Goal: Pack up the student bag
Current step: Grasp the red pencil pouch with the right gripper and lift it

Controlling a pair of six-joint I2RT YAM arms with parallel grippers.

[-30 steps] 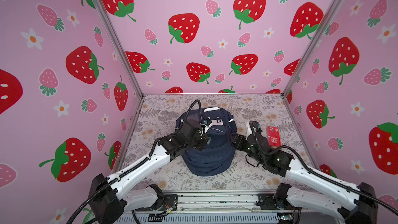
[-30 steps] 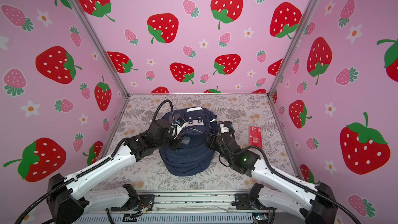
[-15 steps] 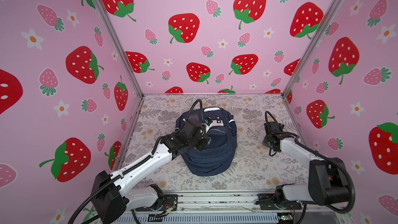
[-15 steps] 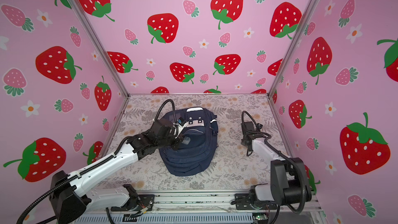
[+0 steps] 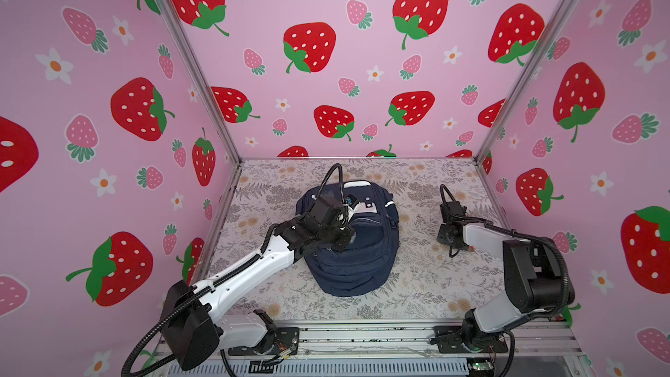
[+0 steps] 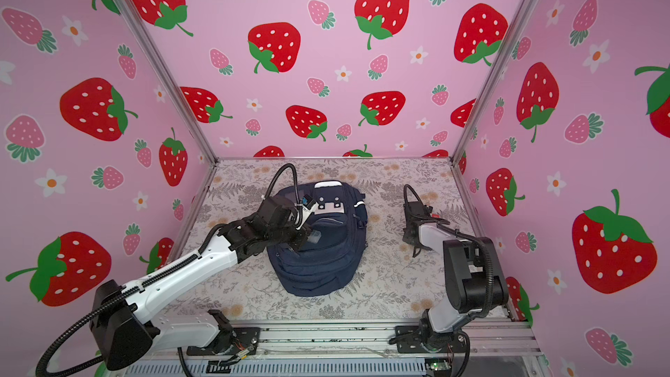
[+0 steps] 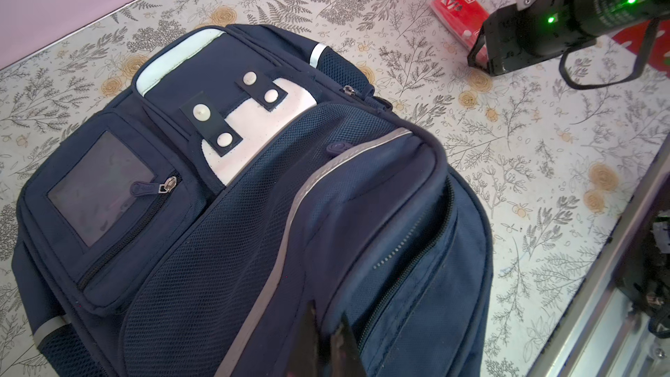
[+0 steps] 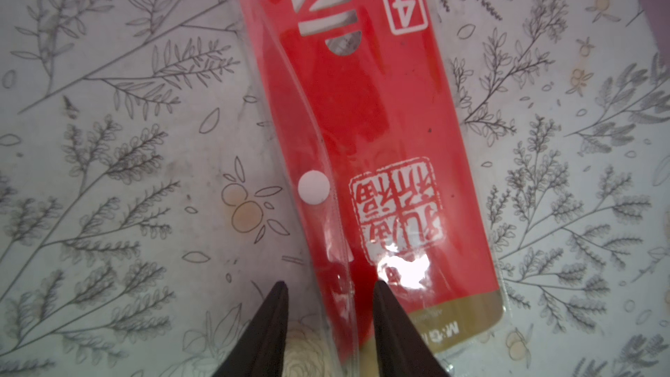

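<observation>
Navy-blue fabric with thin silver stripes and white patches: the student bag (image 5: 355,262), a large backpack, lies flat at the middle of the bench (image 5: 417,284), which has a grey floral cover. The bag's white top patch faces the rear edge. From the front-left corner the left arm reaches over the bag. The left gripper (image 7: 326,315) is closed, pinching a fold of fabric at the rim of the front pocket (image 7: 380,194), whose zip stands open. Near the right edge of the bench, well apart from the bag, lies a flat red plastic packet (image 8: 362,121) with white print. The right gripper (image 8: 330,286) points down at its near end. Its jaws are parted, one fingertip over the packet and one over the cover just beside it.
</observation>
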